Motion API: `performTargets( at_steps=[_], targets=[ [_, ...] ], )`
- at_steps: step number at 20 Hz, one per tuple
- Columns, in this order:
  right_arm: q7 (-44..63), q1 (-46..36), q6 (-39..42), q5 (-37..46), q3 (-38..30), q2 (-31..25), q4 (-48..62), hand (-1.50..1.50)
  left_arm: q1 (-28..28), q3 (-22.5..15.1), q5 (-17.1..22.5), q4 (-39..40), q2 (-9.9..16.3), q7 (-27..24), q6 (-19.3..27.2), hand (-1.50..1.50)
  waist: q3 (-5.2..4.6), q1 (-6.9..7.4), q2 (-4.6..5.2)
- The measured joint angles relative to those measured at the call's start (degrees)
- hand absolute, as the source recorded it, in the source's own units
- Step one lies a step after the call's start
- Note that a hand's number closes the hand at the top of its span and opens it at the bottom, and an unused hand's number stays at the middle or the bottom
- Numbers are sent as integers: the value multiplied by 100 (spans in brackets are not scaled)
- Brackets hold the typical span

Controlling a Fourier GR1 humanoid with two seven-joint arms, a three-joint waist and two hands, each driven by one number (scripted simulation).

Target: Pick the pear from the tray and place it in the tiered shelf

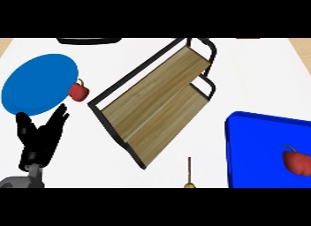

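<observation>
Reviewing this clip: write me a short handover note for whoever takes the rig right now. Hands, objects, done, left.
Left hand: open, fingers up, holding nothing, just below the blue plate.
Right hand: not in view.
Red fruit lies on the blue tray at right. A second red fruit sits beside the plate's right edge.
Tiered shelf, wooden boards in a black frame, stands mid-counter with nothing on it.
Done: nothing visible.
Left: pick the fruit from the tray, place it in the shelf.

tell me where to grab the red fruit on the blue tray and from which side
Grip the fruit round its wide red body, coming from above. It lies flat on the tray, bare tray around it, and its stem at the top is too thin to hold.
</observation>
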Motion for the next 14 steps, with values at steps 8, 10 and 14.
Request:
performTargets(
  at_steps=[8, 10, 14],
  targets=[
    [842, -746, 505, -359, -1387, 294, -240, 150, 13, 52, 7, -17, -24, -29, -64, 0, -10, 2, 31],
    [1109, -1072, 677, -578, -1794, 428, -235, 150, 19, 52, -4, -72, -14, 34, -52, 0, -14, 22, 31],
    [1629, -1858, 923, -1473, -2761, 653, -212, 150, 7, 53, -28, -129, -30, 131, -21, 0, -23, 58, 38]
  ],
)
